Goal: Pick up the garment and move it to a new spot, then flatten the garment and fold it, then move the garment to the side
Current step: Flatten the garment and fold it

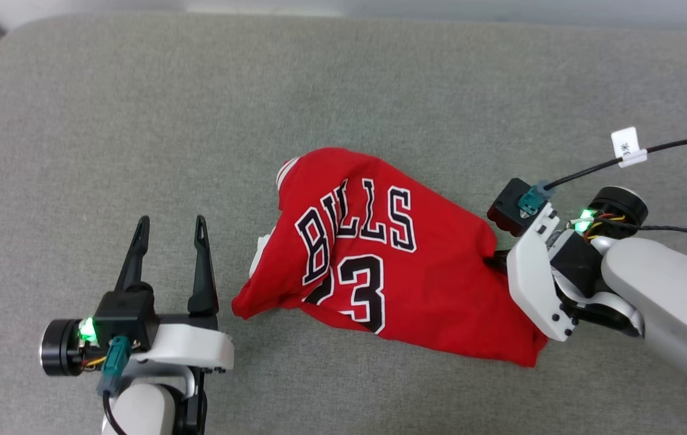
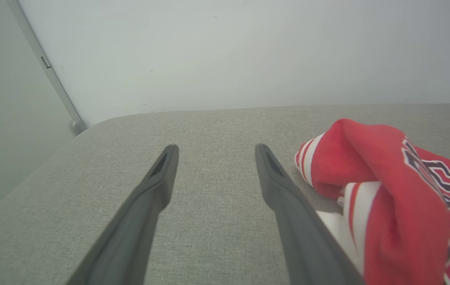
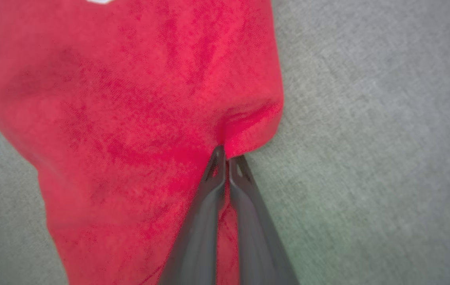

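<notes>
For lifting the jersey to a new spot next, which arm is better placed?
Right. The right fingers are shut on a pinch of the jersey at its edge, while the left fingers stand open beside it over the grey cushion, holding nothing.

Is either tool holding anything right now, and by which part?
The right tool is shut on the garment, pinching a fold at its red edge; the left tool is open and holds nothing.
</notes>
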Tool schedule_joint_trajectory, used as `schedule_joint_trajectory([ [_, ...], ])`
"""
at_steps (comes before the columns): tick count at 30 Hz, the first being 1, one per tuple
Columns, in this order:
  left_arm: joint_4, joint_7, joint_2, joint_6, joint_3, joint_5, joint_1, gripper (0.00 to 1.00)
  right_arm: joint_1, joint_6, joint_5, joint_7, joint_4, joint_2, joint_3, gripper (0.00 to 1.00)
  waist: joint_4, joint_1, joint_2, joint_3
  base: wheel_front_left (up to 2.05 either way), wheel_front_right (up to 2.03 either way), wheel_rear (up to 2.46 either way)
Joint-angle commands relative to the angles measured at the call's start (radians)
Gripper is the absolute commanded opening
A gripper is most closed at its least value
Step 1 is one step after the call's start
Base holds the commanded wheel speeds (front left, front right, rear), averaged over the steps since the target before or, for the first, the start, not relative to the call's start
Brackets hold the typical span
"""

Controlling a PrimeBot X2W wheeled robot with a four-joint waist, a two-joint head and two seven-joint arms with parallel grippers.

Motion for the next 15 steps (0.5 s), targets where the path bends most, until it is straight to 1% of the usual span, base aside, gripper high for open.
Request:
schedule_joint_trajectory([
  [1, 0.002, -0.003, -0.006, -0.003, 0.009, 0.007, 0.015, 1.0, 0.0, 0.001, 0.007, -0.015, -0.004, -0.017, 0.008, 0.0, -0.015, -0.0001, 0.0, -0.034, 0.0, 0.0, 0.0],
  [3, 0.009, -0.003, -0.01, -0.01, 0.023, 0.013, 0.035, 1.0, -0.011, 0.001, 0.021, -0.064, -0.026, -0.042, 0.006, 0.0, -0.023, -0.0001, 0.0, -0.066, 0.0, 0.0, 0.0],
  [5, 0.016, -0.003, -0.013, -0.017, 0.036, 0.017, 0.057, 1.0, -0.005, 0.001, 0.039, -0.102, -0.056, -0.087, 0.006, 0.0, -0.032, -0.0001, 0.0, -0.098, 0.0, 0.0, 0.0],
  [10, 0.023, -0.003, -0.027, -0.032, 0.064, 0.025, 0.103, 1.0, 0.067, 0.001, 0.099, -0.172, -0.129, -0.233, -0.013, 0.0, -0.054, -0.0001, 0.0, -0.148, 0.0, 0.0, 0.0],
  [12, 0.026, -0.003, -0.032, -0.037, 0.073, 0.029, 0.116, 1.0, 0.099, 0.001, 0.115, -0.195, -0.142, -0.295, -0.03, 0.0, -0.059, -0.0001, 0.0, -0.16, 0.0, 0.0, 0.0],
  [15, 0.028, -0.003, -0.035, -0.048, 0.086, 0.033, 0.132, 1.0, 0.176, 0.001, 0.153, -0.216, -0.16, -0.37, -0.049, 0.0, -0.066, -0.0001, 0.0, -0.174, 0.0, 0.0, 0.0],
])
